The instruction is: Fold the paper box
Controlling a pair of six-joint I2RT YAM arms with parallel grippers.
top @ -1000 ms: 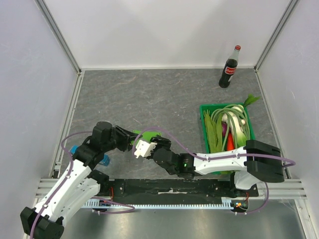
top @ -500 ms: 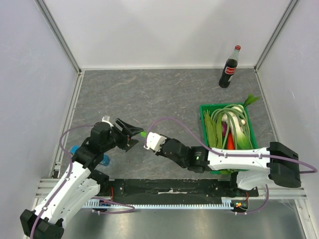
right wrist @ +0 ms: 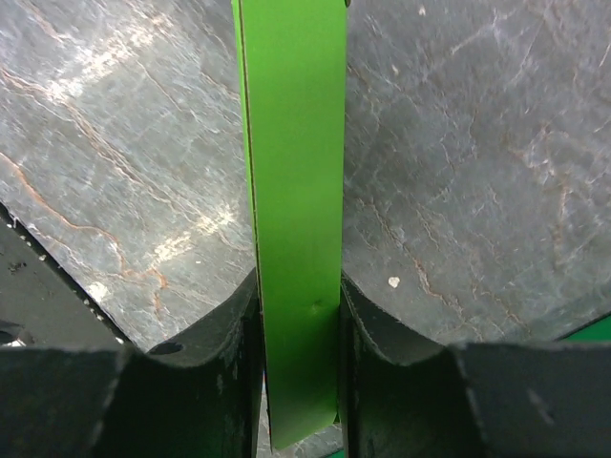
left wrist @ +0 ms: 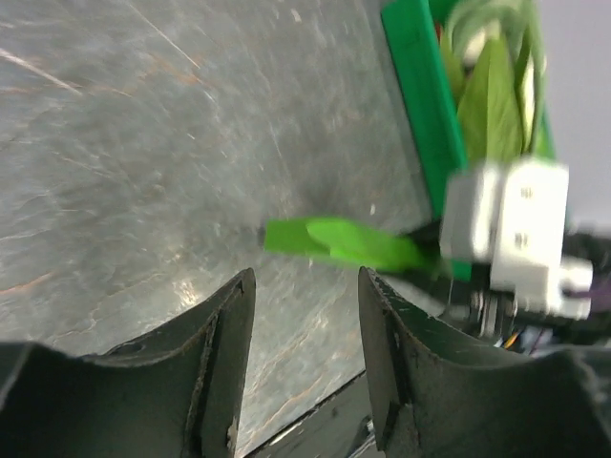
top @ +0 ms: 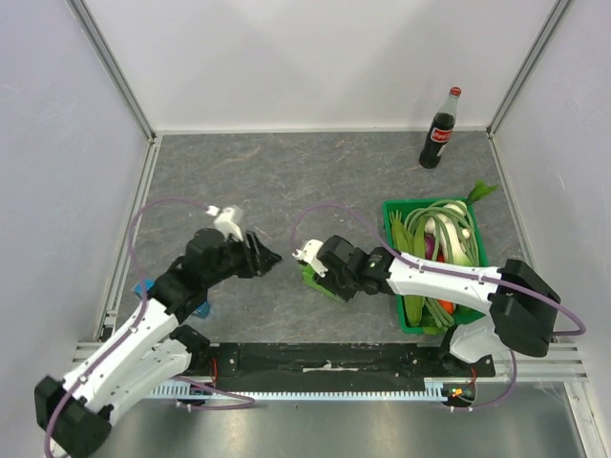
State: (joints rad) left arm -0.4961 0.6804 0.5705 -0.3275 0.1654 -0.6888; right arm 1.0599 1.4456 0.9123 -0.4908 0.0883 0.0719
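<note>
Your right gripper [right wrist: 298, 286] is clamped on the box [right wrist: 294, 172], with the card edge-on between both fingers. In the top view the box sits just below centre, near the left side of the crate [top: 391, 212]. Your left gripper [left wrist: 305, 281] stands partly open and holds nothing, and it faces the box from the left with a gap between them. Bring it in level with the free flap, pinch beside a crease, and fold against the right's hold. Go gently, as thin card probably buckles. The grey veined table [top: 286, 181] gives flat working room towards the upper left. White walls close three sides, and a bottle [top: 440, 129] stands upper right.
</note>
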